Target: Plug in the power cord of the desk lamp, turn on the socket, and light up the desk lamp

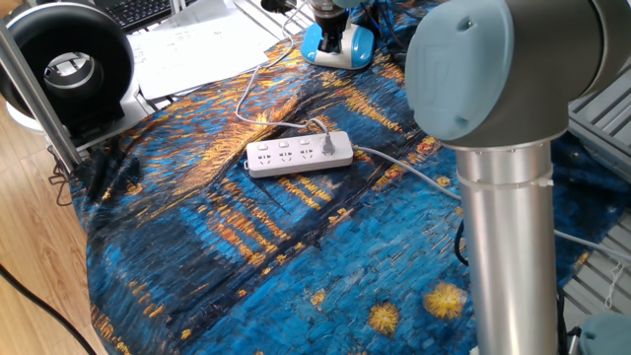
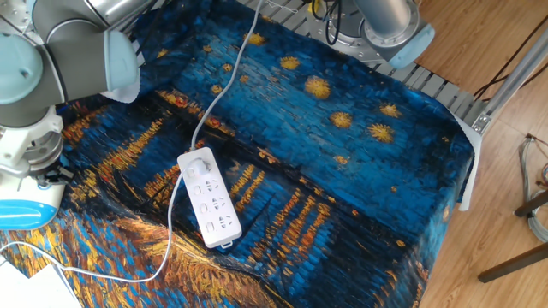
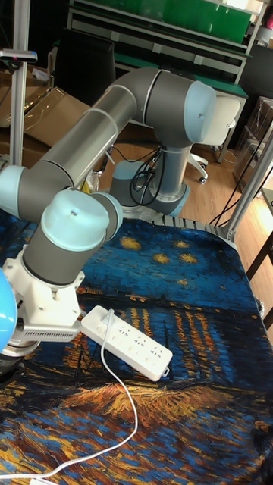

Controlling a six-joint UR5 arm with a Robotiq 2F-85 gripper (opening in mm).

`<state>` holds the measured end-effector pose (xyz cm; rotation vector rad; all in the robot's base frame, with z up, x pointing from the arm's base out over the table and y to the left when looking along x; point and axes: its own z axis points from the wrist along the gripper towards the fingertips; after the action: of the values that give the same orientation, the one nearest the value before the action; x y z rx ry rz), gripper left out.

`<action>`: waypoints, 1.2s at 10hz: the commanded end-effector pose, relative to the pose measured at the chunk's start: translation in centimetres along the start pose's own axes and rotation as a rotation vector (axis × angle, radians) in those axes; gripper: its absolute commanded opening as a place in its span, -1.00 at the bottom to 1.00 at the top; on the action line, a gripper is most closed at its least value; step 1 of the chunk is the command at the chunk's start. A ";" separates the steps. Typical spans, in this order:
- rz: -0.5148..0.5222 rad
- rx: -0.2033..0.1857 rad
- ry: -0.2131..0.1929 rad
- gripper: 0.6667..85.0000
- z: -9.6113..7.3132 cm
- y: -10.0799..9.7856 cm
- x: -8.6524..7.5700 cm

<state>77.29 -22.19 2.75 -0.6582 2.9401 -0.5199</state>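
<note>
The socket (image 1: 299,153) (image 2: 210,198) (image 3: 127,342) lies flat in the middle of the blue painted cloth. The power cord (image 1: 258,84) (image 2: 171,222) (image 3: 129,409) runs from the desk lamp to it, and its small white plug (image 1: 325,147) (image 2: 202,161) (image 3: 108,321) sits in the end outlet. The desk lamp (image 1: 338,45) (image 2: 30,212) shows its light-blue base at the cloth's far edge. My gripper (image 1: 332,30) (image 2: 38,178) hangs directly over that base. Its fingers are visible below the wrist and closed.
A thicker grey-white cable (image 1: 404,170) (image 2: 224,81) leaves the strip across the cloth. A black ring-shaped device (image 1: 69,64), papers (image 1: 197,44) and a metal post (image 1: 35,89) stand at one side. The arm's grey column (image 1: 508,227) fills the near corner.
</note>
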 end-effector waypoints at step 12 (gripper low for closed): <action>0.000 -0.047 0.023 -0.98 -2.4 0.3 0.5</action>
<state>76.55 -21.73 4.75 -0.6813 2.9756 -0.4835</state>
